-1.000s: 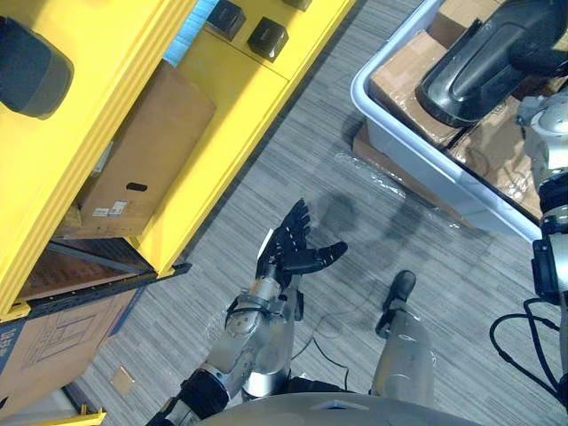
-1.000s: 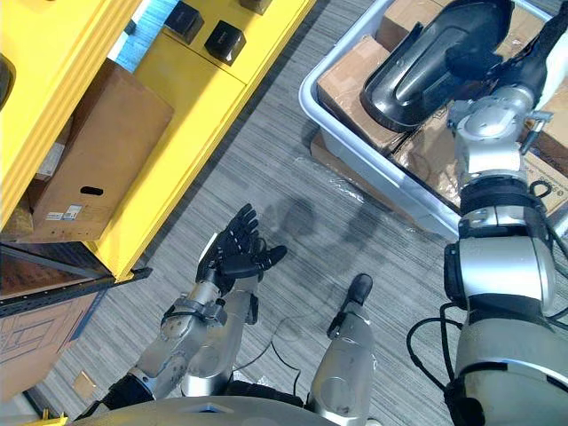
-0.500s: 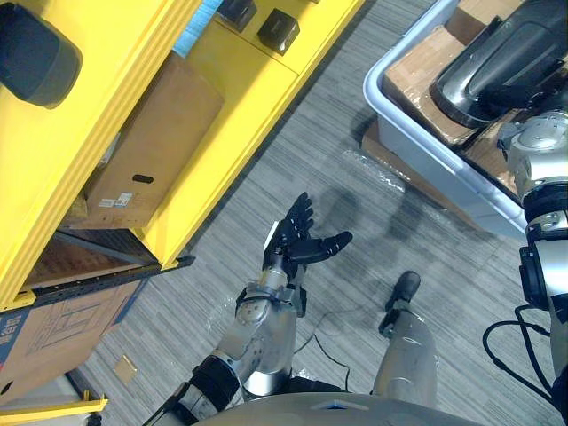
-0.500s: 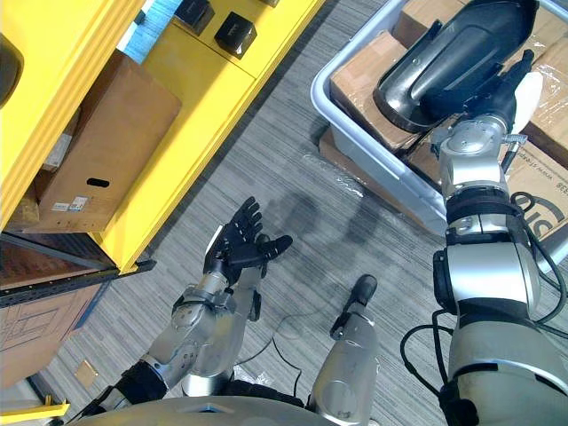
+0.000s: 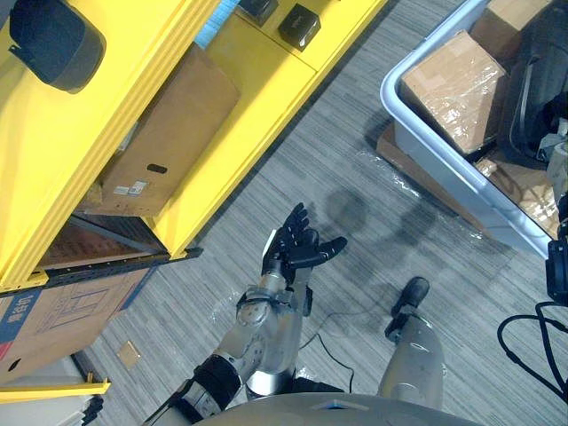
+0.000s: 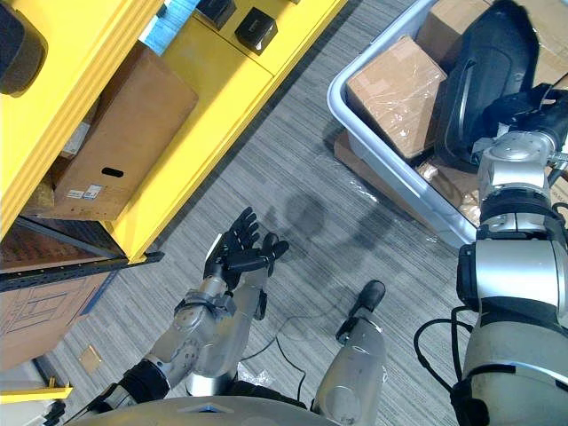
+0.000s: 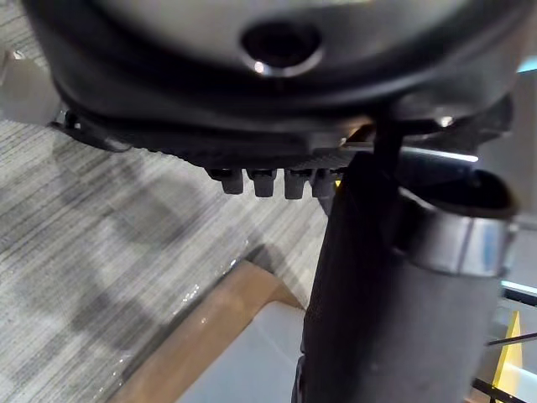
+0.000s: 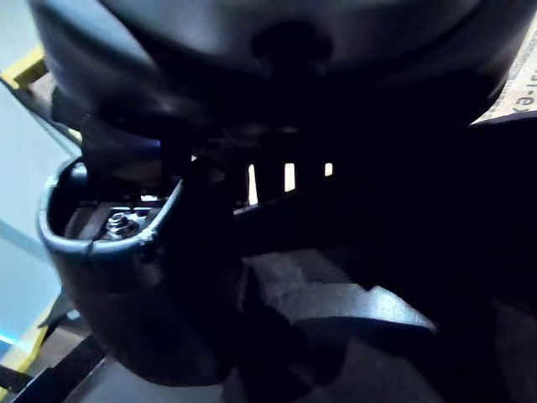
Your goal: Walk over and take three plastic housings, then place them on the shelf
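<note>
Clearly, the right hand had its fingers curled over the edge of one black plastic housing. The housing lay inside the single grey tub, with one wrapped cardboard box just to that hand's left. The left hand hung above the carpet, fingers straight and spread, holding nothing. Well beyond its fingertips, the yellow shelf carried two small black blocks, one second dark housing and one large carton.
</note>
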You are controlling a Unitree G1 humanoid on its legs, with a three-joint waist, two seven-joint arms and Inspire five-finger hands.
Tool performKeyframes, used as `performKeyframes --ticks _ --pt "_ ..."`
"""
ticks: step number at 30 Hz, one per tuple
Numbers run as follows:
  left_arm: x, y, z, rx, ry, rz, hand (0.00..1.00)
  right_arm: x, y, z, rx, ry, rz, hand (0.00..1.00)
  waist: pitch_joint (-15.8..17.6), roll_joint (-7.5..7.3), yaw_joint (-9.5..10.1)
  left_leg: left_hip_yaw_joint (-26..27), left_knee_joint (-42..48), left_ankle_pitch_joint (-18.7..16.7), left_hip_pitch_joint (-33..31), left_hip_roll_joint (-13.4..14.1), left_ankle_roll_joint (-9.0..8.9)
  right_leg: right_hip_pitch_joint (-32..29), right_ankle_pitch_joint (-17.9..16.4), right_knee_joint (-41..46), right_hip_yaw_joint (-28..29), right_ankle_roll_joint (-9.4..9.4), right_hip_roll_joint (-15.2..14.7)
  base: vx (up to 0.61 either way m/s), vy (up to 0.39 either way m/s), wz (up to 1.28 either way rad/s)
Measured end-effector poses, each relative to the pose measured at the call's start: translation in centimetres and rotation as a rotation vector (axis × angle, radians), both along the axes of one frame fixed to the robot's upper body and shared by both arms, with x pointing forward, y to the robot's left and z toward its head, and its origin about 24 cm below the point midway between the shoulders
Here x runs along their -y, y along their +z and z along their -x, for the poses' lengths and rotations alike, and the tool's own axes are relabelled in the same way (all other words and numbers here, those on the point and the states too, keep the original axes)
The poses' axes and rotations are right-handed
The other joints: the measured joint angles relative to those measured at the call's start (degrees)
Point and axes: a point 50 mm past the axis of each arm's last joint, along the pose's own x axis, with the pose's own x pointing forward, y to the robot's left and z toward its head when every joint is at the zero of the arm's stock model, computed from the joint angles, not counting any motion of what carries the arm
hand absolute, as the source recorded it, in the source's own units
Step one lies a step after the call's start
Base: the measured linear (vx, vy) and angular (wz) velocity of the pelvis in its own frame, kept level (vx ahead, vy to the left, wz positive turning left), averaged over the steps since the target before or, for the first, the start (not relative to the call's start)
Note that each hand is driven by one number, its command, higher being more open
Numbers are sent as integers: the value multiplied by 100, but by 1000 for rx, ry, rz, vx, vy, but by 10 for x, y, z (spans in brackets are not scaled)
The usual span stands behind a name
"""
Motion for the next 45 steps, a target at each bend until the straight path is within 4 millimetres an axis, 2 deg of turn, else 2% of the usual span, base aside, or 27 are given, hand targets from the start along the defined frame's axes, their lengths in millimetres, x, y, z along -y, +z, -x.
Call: performKeyframes --ticks 6,9,13,15,16,19,21,22,24,26,27,28,29,32,35,39,42,45 --pt "-2 2 1 23 14 11 100 1 8 3 41 -78 62 0 -1 2 58 -27 230 -87 -109 -40 -46 13 -8 -11 -68 1 -42 37 -50 1" --pt "-5 -1 5 22 29 20 100 2 17 4 76 -115 101 0 -1 2 50 -55 302 -174 -150 -63 -5 13 -8 -22 -80 1 -54 -3 -11 0" --pt "-14 -4 13 19 48 14 100 7 46 14 172 -156 249 0 0 0 29 -125 324 -203 -154 -85 8 85 1 -71 -145 14 -56 -19 -17 7" --pt "-25 0 13 39 88 17 100 1 71 16 279 -156 325 0 5 -7 -43 -153 432 -274 -141 -80 8 199 15 -141 -182 29 -32 -8 -31 6" --pt "-28 3 13 50 106 26 100 -2 77 16 305 -152 353 0 9 -12 -74 -162 459 -294 -134 -79 4 232 16 -155 -194 31 -27 4 -21 7" --pt "-51 30 5 168 190 52 100 -25 109 15 424 -109 512 0 80 -110 -242 -168 462 -332 88 -4 -14 513 24 -253 -226 39 37 23 -48 2" --pt "-68 55 2 277 243 81 100 -40 122 15 485 -63 587 0 188 -261 -370 -149 302 -334 408 12 -17 807 19 -374 -239 37 92 35 -55 0" --pt "-68 55 2 277 243 81 100 -40 122 15 485 -63 587 0 188 -261 -370 -149 302 -334 408 12 -17 807 19 -374 -239 37 92 35 -28 6" --pt "-82 91 1 445 224 99 100 -63 133 21 611 8 680 0 309 -436 -560 -134 68 -320 814 47 -29 1208 17 -537 -308 38 146 46 -39 9" --pt "-81 106 0 526 162 112 100 -82 135 25 695 56 725 0 304 -468 -650 -93 -67 -292 996 96 -35 1330 18 -563 -310 38 158 58 -47 0" --pt "-77 115 -2 566 110 143 100 -95 125 25 733 99 743 0 290 -503 -680 -31 -242 -234 1195 85 -51 1473 22 -646 -320 45 181 74 -21 -2" --pt "-73 121 -2 588 64 177 100 -109 106 22 727 155 756 0 230 -585 -758 4 -459 -154 1406 107 -52 1635 20 -732 -352 50 211 76 -22 3" --pt "-71 123 -1 593 44 193 100 -116 94 18 708 185 759 0 145 -646 -816 29 -556 -120 1458 117 -39 1673 16 -774 -371 57 226 67 -26 5" --pt "-42 134 -8 589 -112 233 100 -143 28 7 581 308 710 0 -249 -1001 -896 203 -576 -107 1548 114 -52 1809 26 -923 -371 90 237 98 -30 -2" --pt "-20 141 -15 568 -177 259 100 -164 -5 1 518 366 628 0 -405 -1181 -962 359 -576 -91 1729 107 -75 2003 59 -1039 -356 134 222 51 -23 -7" --pt "-6 133 -20 491 -162 281 100 -186 -29 9 508 429 589 0 -776 -1193 -1011 450 -577 -85 1825 115 -84 2094 64 -1074 -332 138 230 4 -24 -5" --pt "-5 123 -22 423 -148 257 100 -211 -35 16 522 527 619 0 -1009 -1206 -1108 543 -582 -91 1968 120 -90 2197 69 -1115 -244 142 236 -45 -21 -11" --pt "3 117 -20 378 -145 253 100 -224 -47 24 525 599 602 0 -1242 -1259 -1136 716 -603 -116 1980 151 -94 2190 73 -1129 -220 143 257 -86 5 -8"
